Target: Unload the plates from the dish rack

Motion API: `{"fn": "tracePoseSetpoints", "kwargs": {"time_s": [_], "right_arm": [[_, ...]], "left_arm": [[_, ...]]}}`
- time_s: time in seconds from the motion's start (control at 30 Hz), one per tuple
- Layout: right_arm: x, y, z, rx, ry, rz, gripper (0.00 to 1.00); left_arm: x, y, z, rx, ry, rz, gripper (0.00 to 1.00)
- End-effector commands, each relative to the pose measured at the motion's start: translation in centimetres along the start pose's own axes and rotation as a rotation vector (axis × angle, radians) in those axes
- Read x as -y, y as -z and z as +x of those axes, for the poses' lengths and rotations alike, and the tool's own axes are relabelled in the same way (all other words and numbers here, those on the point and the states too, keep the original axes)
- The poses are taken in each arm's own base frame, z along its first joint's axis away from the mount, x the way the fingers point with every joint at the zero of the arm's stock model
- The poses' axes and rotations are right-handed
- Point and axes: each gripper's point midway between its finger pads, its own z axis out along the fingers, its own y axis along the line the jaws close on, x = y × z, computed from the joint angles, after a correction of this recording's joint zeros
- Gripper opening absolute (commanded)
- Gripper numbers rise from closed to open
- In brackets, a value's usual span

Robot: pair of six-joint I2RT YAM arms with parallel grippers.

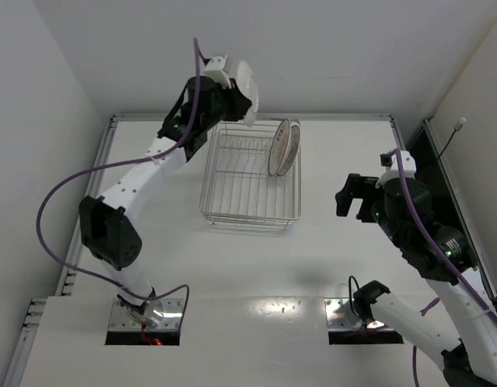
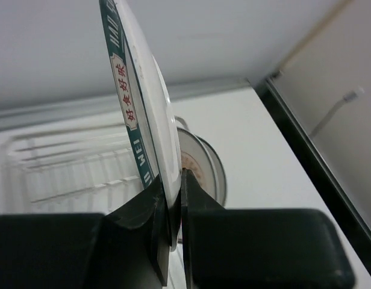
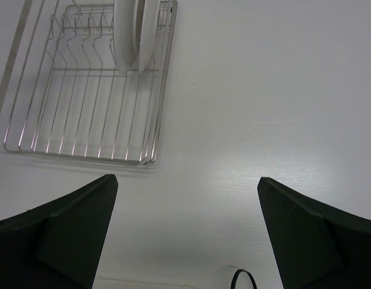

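Observation:
My left gripper (image 1: pixel 242 103) is shut on the rim of the teal-rimmed white plate (image 1: pixel 247 83) and holds it on edge above the far left corner of the chrome wire dish rack (image 1: pixel 224 211). In the left wrist view the plate (image 2: pixel 143 114) stands between my fingers (image 2: pixel 149 217). Two plates (image 1: pixel 282 147) stand upright in the rack's far right slots; one shows an orange pattern (image 2: pixel 191 165). They also show in the right wrist view (image 3: pixel 134 33). My right gripper (image 1: pixel 355 197) is open and empty, right of the rack (image 3: pixel 83 108), over bare table.
White walls close the table at the back and left. A black strip (image 1: pixel 422 157) with a cable runs along the right edge. A small black cable loop (image 3: pixel 244 280) lies near my right gripper.

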Motion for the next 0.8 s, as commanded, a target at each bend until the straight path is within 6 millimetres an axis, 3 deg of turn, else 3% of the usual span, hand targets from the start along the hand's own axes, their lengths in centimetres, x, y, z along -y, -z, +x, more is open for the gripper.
{"fn": "tracePoseSetpoints", "kwargs": {"time_s": [0.0,0.03,0.07,0.13,0.17,0.2,0.27,0.33,0.43,0.67,0.77], "right_arm": [[-0.7,-0.2,0.3,-0.008,-0.015,-0.034,1.00],[-0.7,-0.2,0.3,-0.008,-0.015,-0.034,1.00],[-0.8,-0.4,0.5,-0.016,-0.012,-0.031,1.00],[-0.9,-0.7,0.7,-0.021,-0.011,-0.039,1.00],[-1.0,-0.9,0.8,-0.018,-0.012,-0.040,1.00],[-1.4,-1.0,0.4,-0.003,-0.019,-0.057,1.00],[-1.7,-1.2,0.8,-0.013,-0.027,-0.070,1.00],[-2.3,-1.5,0.8,-0.022,-0.027,-0.093,1.00],[-2.5,-2.0,0.9,-0.039,-0.021,-0.086,1.00],[-2.3,-1.4,0.8,-0.034,-0.022,-0.088,1.00],[-2.0,-1.1,0.8,-0.030,-0.023,-0.080,1.00]], "left_arm": [[-1.1,4.0,-7.2,0.202,-0.058,-0.153,0.00],[-1.3,5.1,-7.3,0.201,-0.091,-0.218,0.00],[-3.0,6.0,-6.3,0.158,-0.165,-0.323,0.00],[-7.1,8.2,-6.3,0.162,-0.224,-0.594,0.00],[-8.7,8.8,-5.5,0.134,-0.239,-0.686,0.00],[-11.6,10.6,-4.7,0.087,-0.267,-0.840,0.00],[-15.6,11.7,-1.7,-0.046,-0.322,-1.001,0.00],[-18.8,12.3,-0.1,-0.120,-0.309,-1.078,0.00],[-23.1,12.8,4.6,-0.279,-0.290,-1.153,0.00],[-28.4,11.8,14.0,-0.527,-0.212,-1.247,0.00],[-29.5,11.8,16.4,-0.591,-0.219,-1.280,0.00]]}}
